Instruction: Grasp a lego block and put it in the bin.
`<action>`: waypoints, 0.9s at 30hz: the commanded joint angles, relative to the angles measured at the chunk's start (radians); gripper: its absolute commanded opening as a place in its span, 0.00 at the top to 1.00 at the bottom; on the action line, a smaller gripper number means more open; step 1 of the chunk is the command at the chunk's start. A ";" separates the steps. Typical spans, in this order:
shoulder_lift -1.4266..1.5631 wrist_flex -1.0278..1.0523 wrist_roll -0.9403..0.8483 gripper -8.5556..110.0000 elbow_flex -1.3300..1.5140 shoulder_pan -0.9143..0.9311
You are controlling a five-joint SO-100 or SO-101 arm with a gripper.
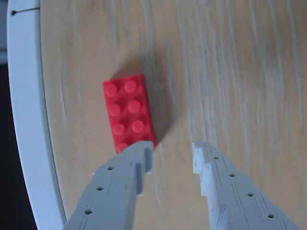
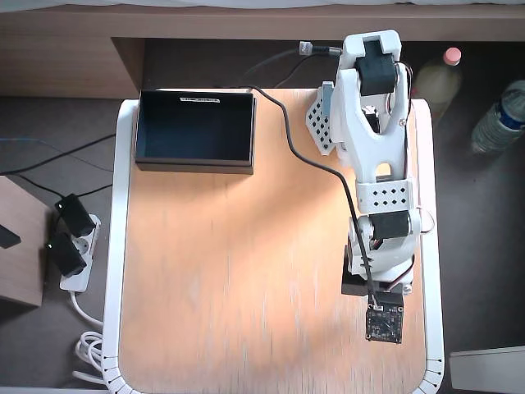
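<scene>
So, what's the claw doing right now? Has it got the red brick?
Claw open, empty. Lego block flat on the table, ahead of one fingertip, not between them. Bin at the far corner. Nothing in the way.

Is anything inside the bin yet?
In the overhead view the bin shows only a dark, bare floor; nothing red in it. The lego block lies on the table in the wrist view, just ahead of the open gripper. The arm hides it from overhead.
</scene>
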 commanded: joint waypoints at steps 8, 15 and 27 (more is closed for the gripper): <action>-0.046 -0.101 -0.037 0.77 -0.129 -0.057; -0.097 -0.149 -0.034 0.74 -0.130 -0.060; -0.160 -0.181 -0.038 0.74 -0.130 -0.057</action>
